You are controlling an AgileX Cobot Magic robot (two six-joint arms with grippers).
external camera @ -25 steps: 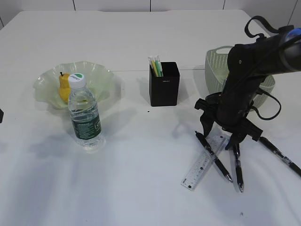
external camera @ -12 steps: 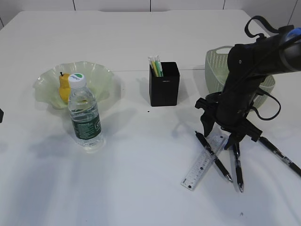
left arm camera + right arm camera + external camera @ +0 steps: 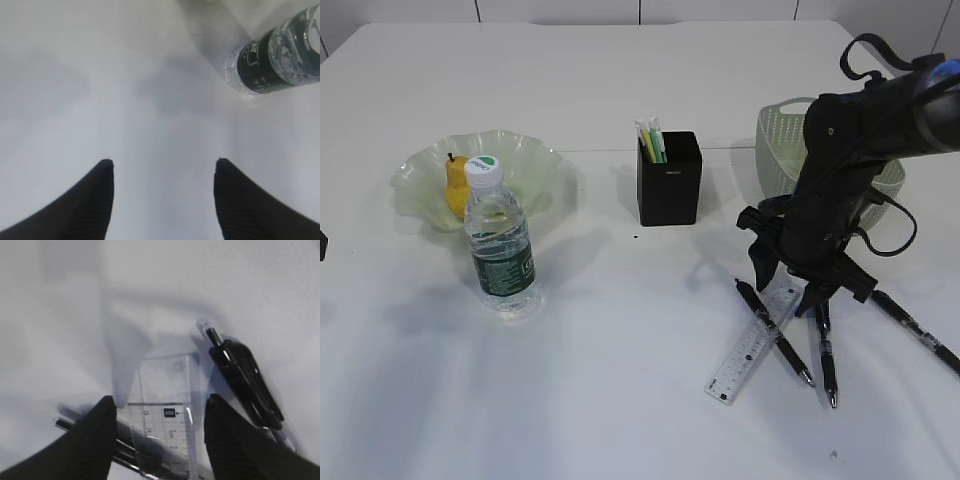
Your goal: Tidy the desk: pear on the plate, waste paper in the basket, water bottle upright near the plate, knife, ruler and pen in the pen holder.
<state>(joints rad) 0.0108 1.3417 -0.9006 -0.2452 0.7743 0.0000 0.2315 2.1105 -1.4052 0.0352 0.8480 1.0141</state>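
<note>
Since the earlier frame, right gripper point(image 3: 807, 291) has narrowed slightly above the ruler point(image 3: 753, 345); nothing else has shifted. Its jaws are part open, straddling the ruler's upper end, gripping nothing visible. Ruler lies flat on the desk point(image 3: 620, 400), a black pen point(image 3: 774, 332) crossing it, two more pens at its 3 o'clock. Left gripper point(image 3: 162, 172) stands open and empty, the water bottle point(image 3: 280, 57) at its 1 o'clock. Pen holder point(image 3: 669, 178) lies at 11 o'clock from the ruler.

The desk point(image 3: 620, 400) bears plate point(image 3: 535, 165), water bottle point(image 3: 501, 245), pen holder point(image 3: 669, 180), basket point(image 3: 775, 150), ruler point(image 3: 750, 348) (pens beside).
</note>
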